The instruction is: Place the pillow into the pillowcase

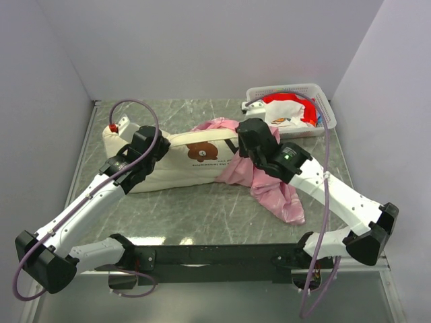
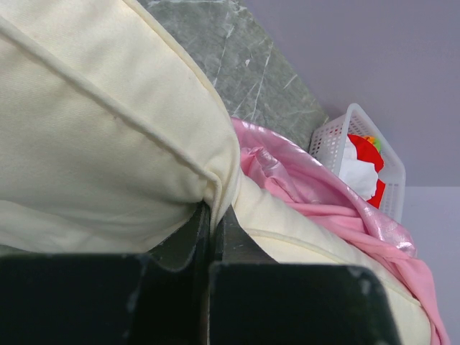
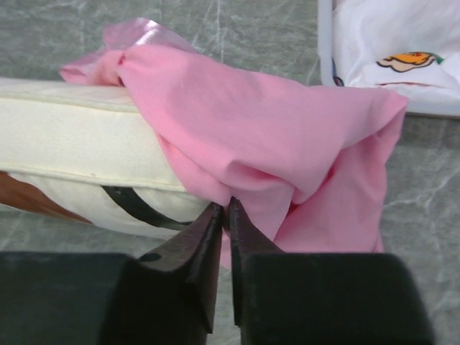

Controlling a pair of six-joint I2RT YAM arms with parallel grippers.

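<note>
The cream pillow [image 1: 182, 165] with its brown bear mark lies across the middle of the table. The pink pillowcase [image 1: 279, 195] is draped over the pillow's right end and trails toward the front right. My left gripper [image 1: 158, 149] sits on the pillow's left part. In the left wrist view it [image 2: 214, 210] is shut on the pillow's [image 2: 93, 144] stitched seam, with pink pillowcase [image 2: 338, 208] beyond. My right gripper [image 1: 246, 151] is at the covered end. Its jaws [image 3: 227, 208] pinch a fold of pillowcase [image 3: 266, 129] just below the pillow's [image 3: 72, 136] edge.
A white plastic basket [image 1: 323, 101] holding red and white items stands at the back right, close to the pillowcase. It also shows in the left wrist view as a basket [image 2: 330, 144] and in the right wrist view as a basket [image 3: 325, 43]. Walls enclose the marbled table.
</note>
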